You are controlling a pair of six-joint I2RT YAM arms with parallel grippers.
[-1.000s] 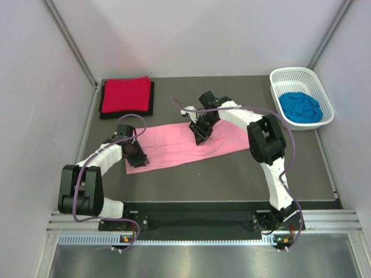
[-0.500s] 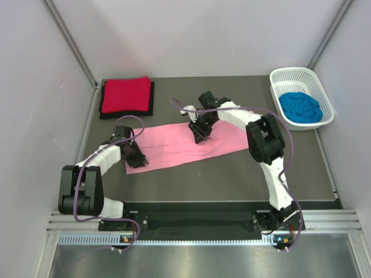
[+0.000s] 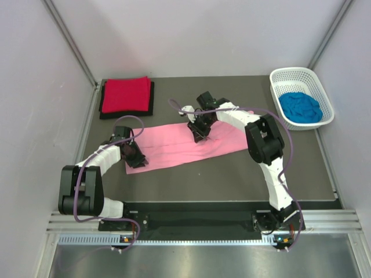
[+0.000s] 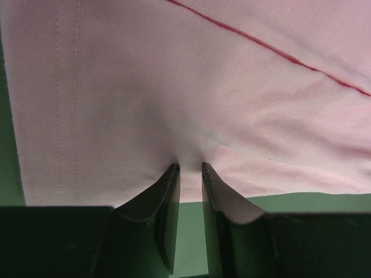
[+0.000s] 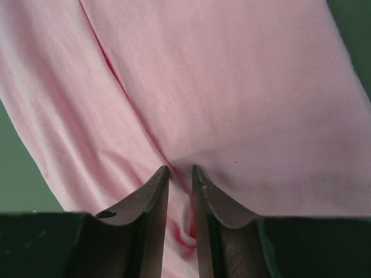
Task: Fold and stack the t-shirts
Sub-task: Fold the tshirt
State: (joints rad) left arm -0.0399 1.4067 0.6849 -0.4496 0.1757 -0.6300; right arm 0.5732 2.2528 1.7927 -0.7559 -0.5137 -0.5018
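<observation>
The light pink t-shirt lies as a long folded strip across the middle of the table. My left gripper is at its near left end, part open at the near edge of the cloth; its fingertips are a little apart. My right gripper is on the strip's middle top, part open around a bunched fold of pink cloth between its fingertips. The red t-shirt lies folded on the folded black t-shirt at the back left. The bright blue t-shirt is crumpled in the basket.
A white plastic lattice basket stands at the back right corner. Grey walls close the table on the left, back and right. Purple cables loop over both arms.
Both grippers have shifted slightly to the left, staying on the pink shirt. The shirt's left end has not moved.
</observation>
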